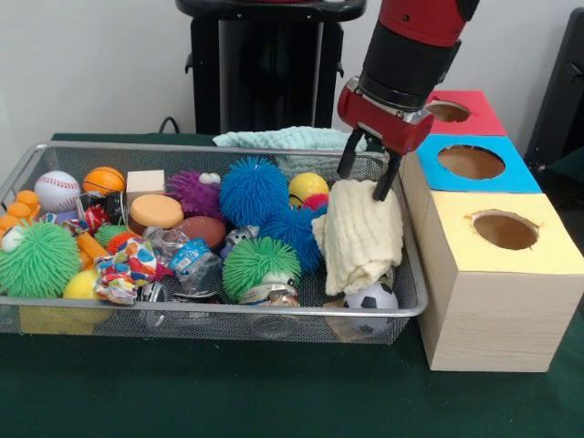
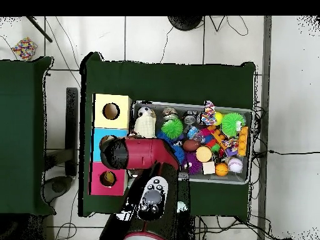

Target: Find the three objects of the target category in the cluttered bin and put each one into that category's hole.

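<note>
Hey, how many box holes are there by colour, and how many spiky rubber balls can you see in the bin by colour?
Red hole: 1
Blue hole: 1
Yellow hole: 1
Green spiky balls: 2
Blue spiky balls: 2
Purple spiky ball: 1
Total: 3 holes, 5 large spiky balls and some small red/pink ones visible in the wire bin; more may be buried.

Red arm w/ black cuff, red wrist block, two black fingers on tool.
</note>
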